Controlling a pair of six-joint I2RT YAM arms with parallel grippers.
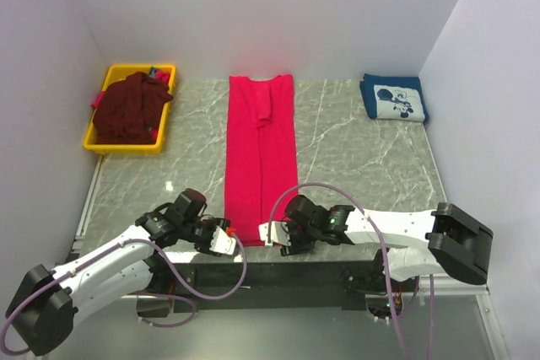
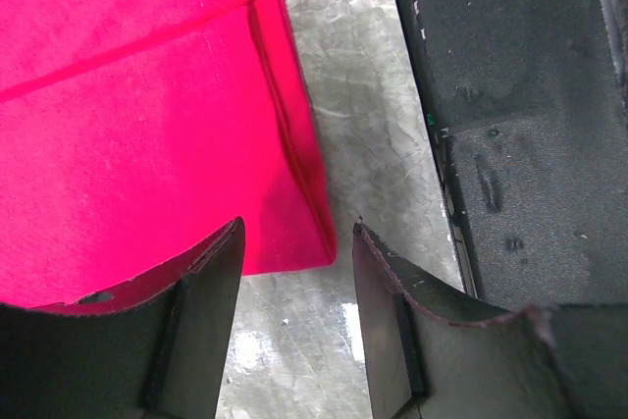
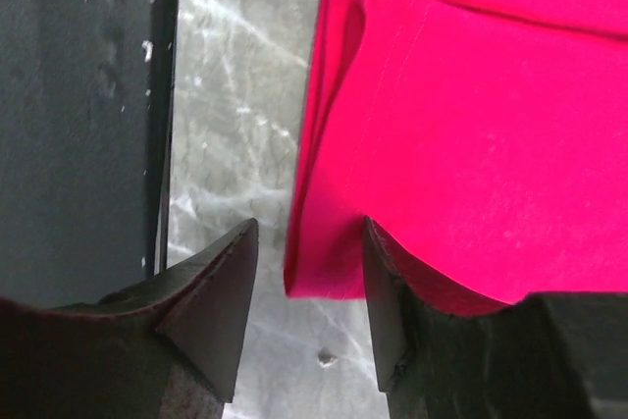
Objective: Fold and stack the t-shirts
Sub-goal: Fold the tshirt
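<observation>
The red t-shirt (image 1: 260, 149) lies as a long narrow strip on the table (image 1: 354, 158). Its long axis runs straight away from both sets of jaws, and its near hem sits between them.

The left gripper (image 1: 224, 239) is just beside one hem corner and the right gripper (image 1: 268, 233) just beside the other, so neither arm is clearly nearer. Both have their jaws spread wide and hold nothing.

In the left wrist view the hem corner sits in the gap between the fingers, with the cloth spreading ahead and past the finger on the shirt side. The right wrist view mirrors this. I cannot tell whether the fingers touch the cloth.

My reading is that each arm is lined up to pinch its own corner, and the fold would then carry the hem forward along the strip's length.

Far ahead of the jaws, a navy t-shirt (image 1: 394, 99) lies folded beyond the right gripper. A maroon t-shirt (image 1: 128, 107) is heaped in a yellow bin (image 1: 126, 149) beyond the left one.
</observation>
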